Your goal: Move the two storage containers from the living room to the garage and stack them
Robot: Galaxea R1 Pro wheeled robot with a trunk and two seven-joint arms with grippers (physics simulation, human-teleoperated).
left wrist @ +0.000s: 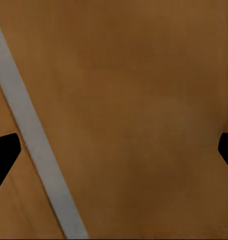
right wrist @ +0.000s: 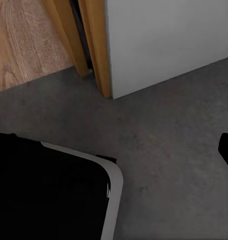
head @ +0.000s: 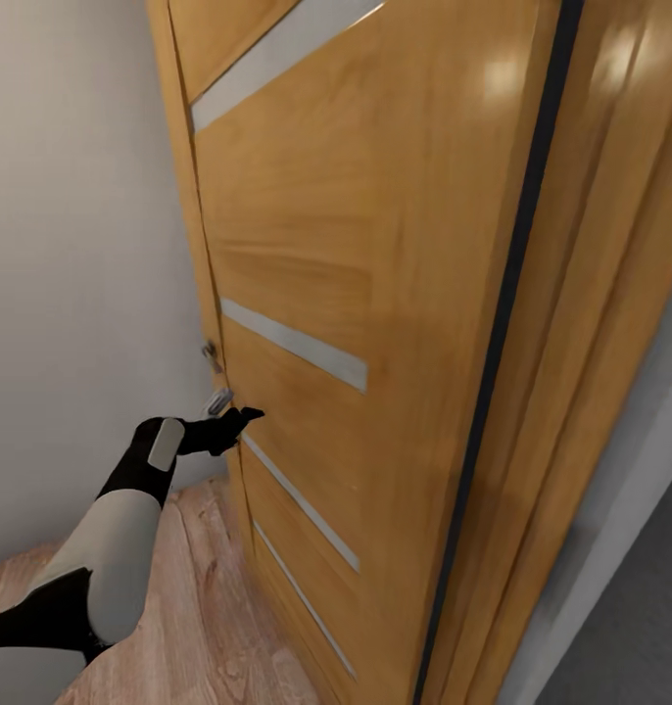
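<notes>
Honey-coloured wood takes up most of the head view: a door with pale grey inlaid stripes slanting across it, standing ajar, its dark edge strip running from the top right down to the bottom centre. Right of that strip is the wooden door frame. A plain white wall covers the left side of the frame, and light wood plank flooring lies at the lower left. At the lower right corner, past the frame and a white wall edge, a wedge of dark grey concrete floor shows.

The left arm reaches up from the lower left, white forearm then black wrist, and the left hand is at the door's free edge, just below the small metal handle and the lock fitting above it. Its dark tip appears to touch the door face. In the left wrist view the door surface is very close, a grey stripe crossing it, and the two black fingertips stand wide apart at the frame's opposite edges, grasping nothing.

The right wrist view looks down on the grey concrete floor, with the foot of the door frame, a white wall and a patch of plank floor at the top. A black, grey-rimmed part of the robot fills the lower left. One dark fingertip of the right hand shows at the right edge; how far it is open I cannot tell.
</notes>
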